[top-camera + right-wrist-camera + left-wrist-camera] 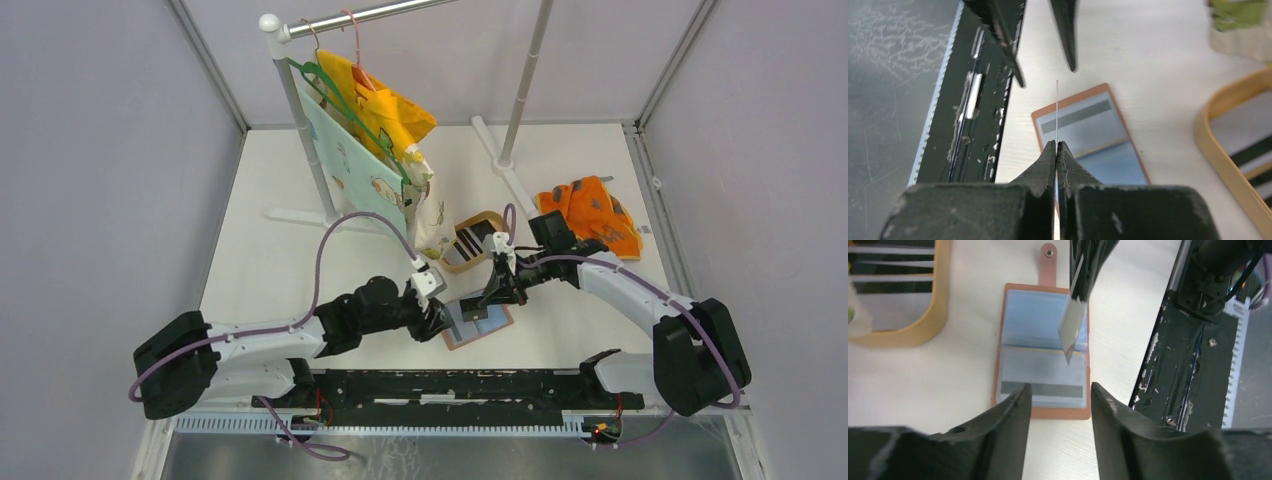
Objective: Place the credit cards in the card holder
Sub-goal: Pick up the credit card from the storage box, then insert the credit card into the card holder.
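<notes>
The card holder (pixel 485 326) lies open and flat on the table, with its strap tab (pixel 1048 262) pointing away in the left wrist view. A credit card with a grey stripe (pixel 1042 379) sits in one inner pocket. My right gripper (pixel 1057 144) is shut on a white credit card (pixel 1073 325). It holds the card edge-down, in the air above the holder. My left gripper (pixel 1060 388) is open with nothing between its fingers, just off the holder's near edge. More striped credit cards (pixel 468 241) lie in the tan dish.
The tan oval dish (pixel 455 266) stands just behind the holder. An orange patterned cloth (pixel 590 212) lies at the back right. A rack with hanging clothes (pixel 375 150) stands at the back left. The black base rail (pixel 450 385) runs along the near edge.
</notes>
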`<action>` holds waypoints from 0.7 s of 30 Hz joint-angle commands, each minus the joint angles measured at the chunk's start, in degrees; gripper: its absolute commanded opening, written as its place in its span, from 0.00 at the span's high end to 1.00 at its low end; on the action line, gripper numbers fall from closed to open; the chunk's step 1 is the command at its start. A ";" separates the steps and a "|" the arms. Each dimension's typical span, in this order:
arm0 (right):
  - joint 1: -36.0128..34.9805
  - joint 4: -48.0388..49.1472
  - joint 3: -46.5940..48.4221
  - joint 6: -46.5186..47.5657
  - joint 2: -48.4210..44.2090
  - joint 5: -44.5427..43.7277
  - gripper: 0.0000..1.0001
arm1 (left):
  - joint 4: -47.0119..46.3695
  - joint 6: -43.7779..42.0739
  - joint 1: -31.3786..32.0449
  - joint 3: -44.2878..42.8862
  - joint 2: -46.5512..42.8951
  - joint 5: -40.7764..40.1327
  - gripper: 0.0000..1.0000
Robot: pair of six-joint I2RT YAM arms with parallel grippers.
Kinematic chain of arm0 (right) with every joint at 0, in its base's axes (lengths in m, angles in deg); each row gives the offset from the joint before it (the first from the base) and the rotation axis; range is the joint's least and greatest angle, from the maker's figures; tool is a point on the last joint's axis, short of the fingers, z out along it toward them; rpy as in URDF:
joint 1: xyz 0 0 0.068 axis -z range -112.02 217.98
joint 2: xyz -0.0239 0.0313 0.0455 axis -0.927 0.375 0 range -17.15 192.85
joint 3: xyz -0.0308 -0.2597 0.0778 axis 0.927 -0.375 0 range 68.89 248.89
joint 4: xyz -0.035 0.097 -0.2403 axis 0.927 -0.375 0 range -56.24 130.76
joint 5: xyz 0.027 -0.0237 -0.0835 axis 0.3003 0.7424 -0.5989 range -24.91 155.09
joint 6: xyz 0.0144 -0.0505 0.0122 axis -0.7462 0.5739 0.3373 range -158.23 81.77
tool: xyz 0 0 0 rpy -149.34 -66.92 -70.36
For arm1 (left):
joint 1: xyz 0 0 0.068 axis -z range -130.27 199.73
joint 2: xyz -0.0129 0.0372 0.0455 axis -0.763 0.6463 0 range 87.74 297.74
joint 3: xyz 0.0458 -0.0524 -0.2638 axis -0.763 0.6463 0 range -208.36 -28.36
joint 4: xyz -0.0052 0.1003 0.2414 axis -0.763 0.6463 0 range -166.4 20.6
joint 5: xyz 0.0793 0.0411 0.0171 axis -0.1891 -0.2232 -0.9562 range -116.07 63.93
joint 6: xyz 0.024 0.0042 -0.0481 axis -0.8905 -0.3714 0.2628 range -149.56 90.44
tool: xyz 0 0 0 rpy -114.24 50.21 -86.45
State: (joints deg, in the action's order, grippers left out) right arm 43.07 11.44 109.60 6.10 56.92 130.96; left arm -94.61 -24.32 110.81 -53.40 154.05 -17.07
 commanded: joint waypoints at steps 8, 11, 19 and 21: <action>7.24 16.73 -3.26 -29.55 0.94 -2.84 1.00 | -19.83 32.31 -0.74 14.36 -6.07 -12.24 0.39; 7.34 14.56 -1.94 -31.47 3.71 -5.87 1.00 | -19.24 36.64 -0.72 13.82 -2.41 -16.17 0.41; 7.53 13.68 -1.17 -34.21 8.58 -6.66 1.00 | -20.53 41.25 -0.45 13.26 0.99 -19.38 0.42; 7.63 13.43 -0.92 -34.89 9.13 -7.73 1.00 | -21.97 41.91 0.01 13.18 1.84 -19.26 0.45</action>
State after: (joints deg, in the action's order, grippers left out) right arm 50.48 24.73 106.19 -25.87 65.20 124.58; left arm -110.63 12.83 110.22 -38.75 154.77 -33.88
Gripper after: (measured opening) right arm 0.010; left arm 0.571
